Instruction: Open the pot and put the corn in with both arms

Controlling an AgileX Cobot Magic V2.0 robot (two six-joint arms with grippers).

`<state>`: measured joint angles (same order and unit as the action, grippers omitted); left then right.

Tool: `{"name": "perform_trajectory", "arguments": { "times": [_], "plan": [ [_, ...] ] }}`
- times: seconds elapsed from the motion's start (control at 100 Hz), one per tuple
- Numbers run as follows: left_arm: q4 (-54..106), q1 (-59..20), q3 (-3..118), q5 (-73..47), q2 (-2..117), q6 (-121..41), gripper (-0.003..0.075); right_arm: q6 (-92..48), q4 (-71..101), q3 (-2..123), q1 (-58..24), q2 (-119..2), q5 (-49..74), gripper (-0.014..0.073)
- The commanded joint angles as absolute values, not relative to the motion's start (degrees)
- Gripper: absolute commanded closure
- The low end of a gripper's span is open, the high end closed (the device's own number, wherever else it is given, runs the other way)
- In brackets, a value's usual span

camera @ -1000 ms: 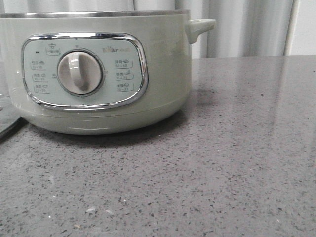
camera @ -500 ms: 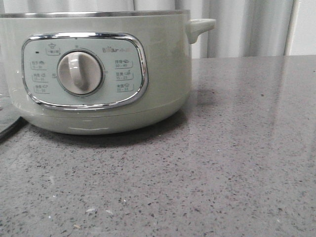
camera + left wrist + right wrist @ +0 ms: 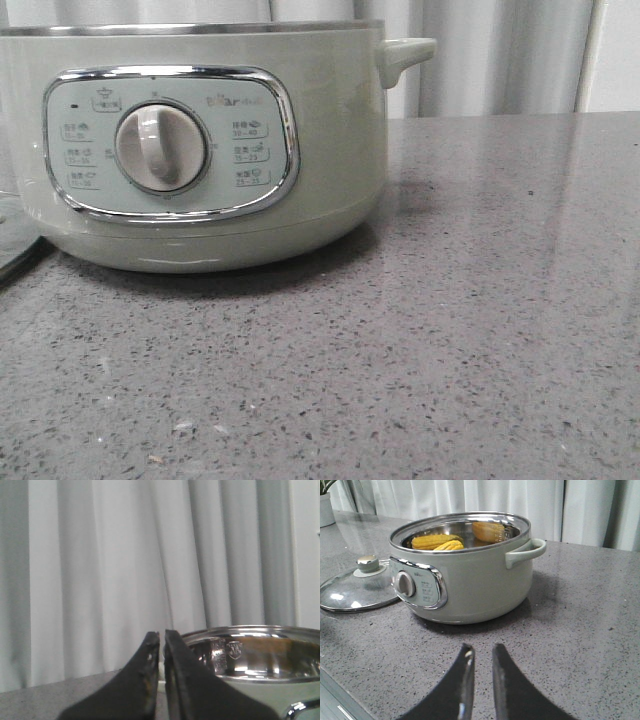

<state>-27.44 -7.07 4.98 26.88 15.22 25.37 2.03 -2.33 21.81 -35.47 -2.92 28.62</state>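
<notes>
The pale green pot (image 3: pixel 330 150) stands open at the left of the front view, its dial facing me. In the right wrist view the pot (image 3: pixel 480 580) holds yellow corn (image 3: pixel 432 541), with a second cob (image 3: pixel 451 545) beside it. My right gripper (image 3: pixel 481 647) hovers over the counter in front of the pot, empty, its fingers a narrow gap apart. My left gripper (image 3: pixel 162 634) is shut and empty, just beside the pot's steel rim (image 3: pixel 260 632). Neither gripper shows in the front view.
The glass lid (image 3: pixel 355 587) with its metal knob lies flat on the counter beside the pot; its edge shows in the front view (image 3: pixel 15 262). A white plant pot (image 3: pixel 326 507) stands far back. The counter's edge (image 3: pixel 330 690) runs near the right gripper. Curtains hang behind.
The lid's edge at the left of the front view has not moved. The pot has not moved.
</notes>
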Motion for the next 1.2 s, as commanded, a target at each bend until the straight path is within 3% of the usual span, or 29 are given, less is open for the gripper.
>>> {"name": "perform_trajectory", "arguments": {
  "times": [0.0,0.16,0.39,0.65,0.79,1.19],
  "plan": [
    [-22.28,-7.69,4.84,29.08,15.63,25.63,0.0741,1.92,-3.02,23.14,-35.61,-3.74,24.27,0.0589],
    [-17.11,-7.59,0.97,26.67,11.91,23.87,0.0741,1.92,-3.02,23.14,-35.61,-3.74,24.27,0.0589],
    [-1.48,-7.53,-0.41,15.72,6.17,3.97,0.0741,1.92,-3.02,23.14,-35.61,-3.74,24.27,0.0589],
    [0.43,-6.57,-0.51,-9.67,-1.31,3.84,0.0741,1.92,-3.02,23.14,-35.61,-3.74,24.27,0.0589],
    [0.43,-4.88,-0.51,-17.46,-2.24,3.84,0.0741,1.92,-3.02,23.14,-35.61,-3.74,24.27,0.0589],
    [0.43,-4.29,-0.51,-18.21,-2.24,3.84,0.0741,1.92,-3.02,23.14,-35.61,-3.74,24.27,0.0589]
  ]
}}
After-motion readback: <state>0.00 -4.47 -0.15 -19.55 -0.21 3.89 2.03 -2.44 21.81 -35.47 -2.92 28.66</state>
